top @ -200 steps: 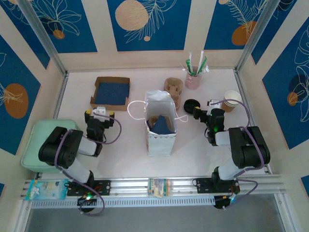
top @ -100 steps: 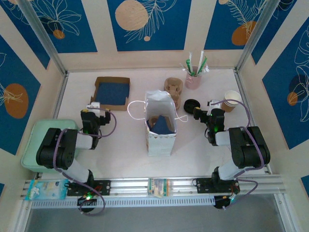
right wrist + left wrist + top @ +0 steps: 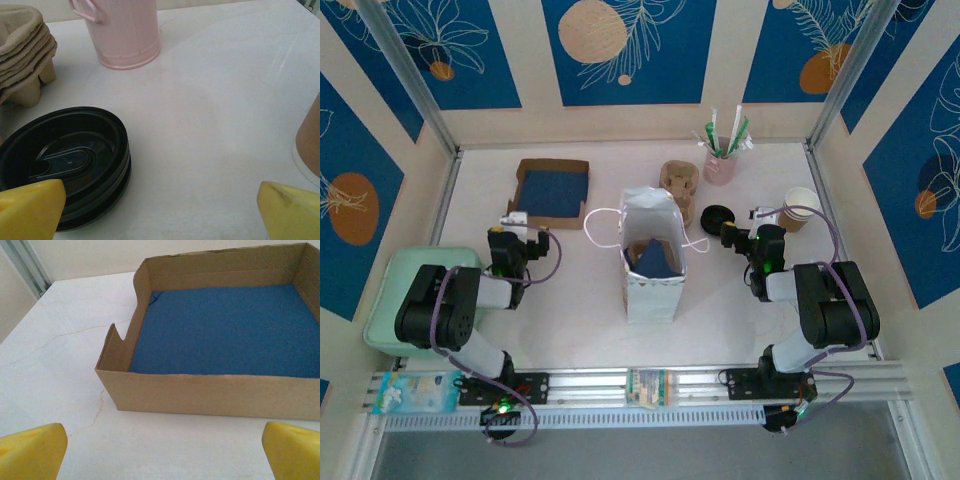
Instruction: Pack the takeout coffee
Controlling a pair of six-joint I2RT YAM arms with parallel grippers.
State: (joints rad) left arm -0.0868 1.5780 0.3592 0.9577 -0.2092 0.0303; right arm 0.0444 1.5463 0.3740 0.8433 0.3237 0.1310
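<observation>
The left gripper (image 3: 160,452) is spread wide and empty just near of the cardboard box (image 3: 210,390). The right gripper (image 3: 160,212) is likewise wide and empty beside the stacked black lids (image 3: 70,160). I cannot tell where the takeout coffee is.

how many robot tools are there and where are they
2. The left tool, open, faces the shallow brown cardboard tray with a blue lining; the right tool, open, is by the stack of round black plastic lids.

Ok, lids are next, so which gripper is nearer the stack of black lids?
The right gripper: the black lids lie just ahead of its open jaws, while the left gripper faces the blue-lined cardboard tray instead.
</observation>
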